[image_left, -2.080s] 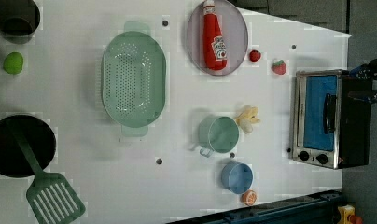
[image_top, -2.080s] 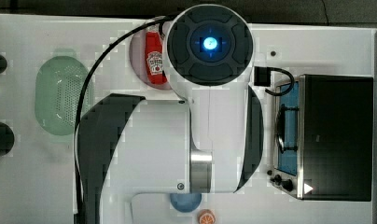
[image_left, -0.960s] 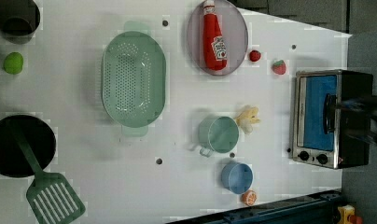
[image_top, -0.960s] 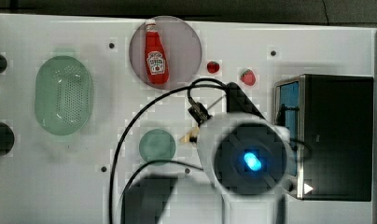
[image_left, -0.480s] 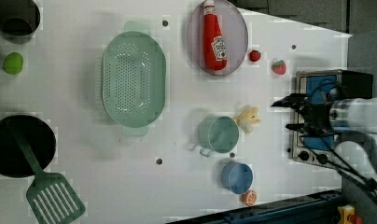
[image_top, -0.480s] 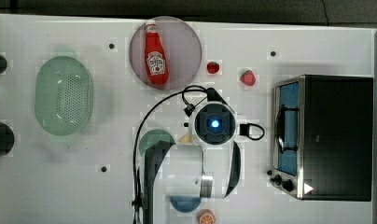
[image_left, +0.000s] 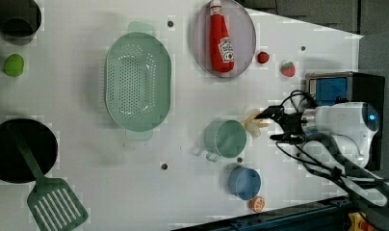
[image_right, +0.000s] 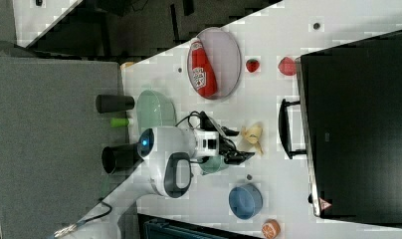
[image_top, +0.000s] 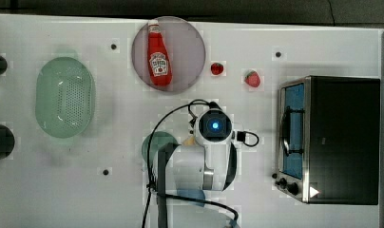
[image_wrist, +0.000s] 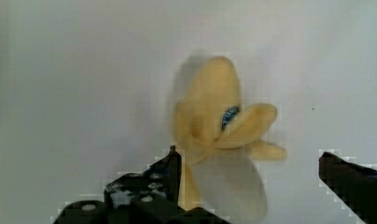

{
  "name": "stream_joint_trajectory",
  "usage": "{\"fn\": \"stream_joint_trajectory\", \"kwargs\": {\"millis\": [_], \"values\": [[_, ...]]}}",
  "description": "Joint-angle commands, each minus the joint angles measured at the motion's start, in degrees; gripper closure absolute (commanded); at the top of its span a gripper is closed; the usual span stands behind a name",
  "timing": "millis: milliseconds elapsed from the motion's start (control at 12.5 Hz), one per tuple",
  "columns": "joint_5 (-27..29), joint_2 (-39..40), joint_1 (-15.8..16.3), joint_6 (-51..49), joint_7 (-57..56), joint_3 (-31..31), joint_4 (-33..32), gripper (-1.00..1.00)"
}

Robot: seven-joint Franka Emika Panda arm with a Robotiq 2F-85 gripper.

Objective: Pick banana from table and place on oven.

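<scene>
The gripper stood wide open and held nothing; in the wrist view its two black fingers were far apart, one on each side of the banana, and I could not tell if either finger touched the fruit. In the left view the gripper was at the centre right of the frame, with its tips just beside the banana. The banana lay on the table, near the middle of the right view, between the mug and the oven. It was pale yellow, matte and soft in look, partly peeled with curved flaps, and it had a small blue sticker. The table was flat, white and smooth, with a few small black holes. The oven was a box with a dark top, a silver front frame, a blue glass door and black knobs, at the right side of the top view. A red ketchup bottle lay on a round greyish plate at the upper centre of the top view, and two red strawberries were near it. A green oval colander full of little holes stood at the top view's left.
</scene>
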Motion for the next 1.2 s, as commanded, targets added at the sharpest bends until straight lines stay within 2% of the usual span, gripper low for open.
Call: {"fn": "stream_joint_trajectory", "kwargs": {"millis": [80, 240, 320, 640, 800, 1040, 1200], "values": [[0.61, 2.69, -0.47, 6.6, -0.31, 1.13, 0.36, -1.0], [0.62, 4.96, -0.47, 9.91, -0.24, 1.2, 0.22, -1.0], [0.61, 5.23, -0.46, 11.3, -0.24, 1.3, 0.14, -0.92], [0.62, 4.37, -0.37, 11.79, -0.21, 1.7, -0.46, 0.06], [0.62, 3.38, -0.38, 11.72, -0.21, 1.82, -0.58, 0.43], [0.62, 1.1, -0.38, 11.58, 0.02, 1.88, -1.0, 0.43], [0.62, -4.52, -0.38, 9.25, 0.05, 1.9, -0.44, 0.43]]}}
